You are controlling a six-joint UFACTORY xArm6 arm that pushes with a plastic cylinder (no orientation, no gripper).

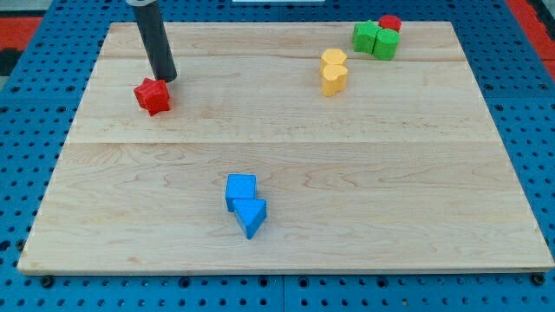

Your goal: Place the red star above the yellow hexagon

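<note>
Pale wooden worktop (286, 173) fills most of the view, sitting on a blue pegboard base (26, 173) that shows on all sides. Dark rod (154, 39) comes down from the view's top left, slightly tilted; my tip (167, 80) sits at the upper right edge of the red star (153, 95), touching it or just beside it, can't tell which. No jaws on this arm, just the rod, so nothing open or closed to report. Red star is in the worktop's upper left part, well apart from everything else. Near the view's bottom centre, two blue blocks touching: a blue cube (240, 191) above and a blue triangle (251, 217) just below and right of it. At the view's upper right of centre, two yellow blocks stacked in view, touching: the yellow hexagon (333, 59) nearer the top, and a yellow heart (334, 79) right below it. Far upper right corner holds a tight cluster: a green block (366, 36) on the left, a green cylinder (386, 44) touching its right side, and a red cylinder (390, 23) behind them, partly hidden. Red star is far to the view's left of the yellow pair and a bit lower than it, bare wood between.
</note>
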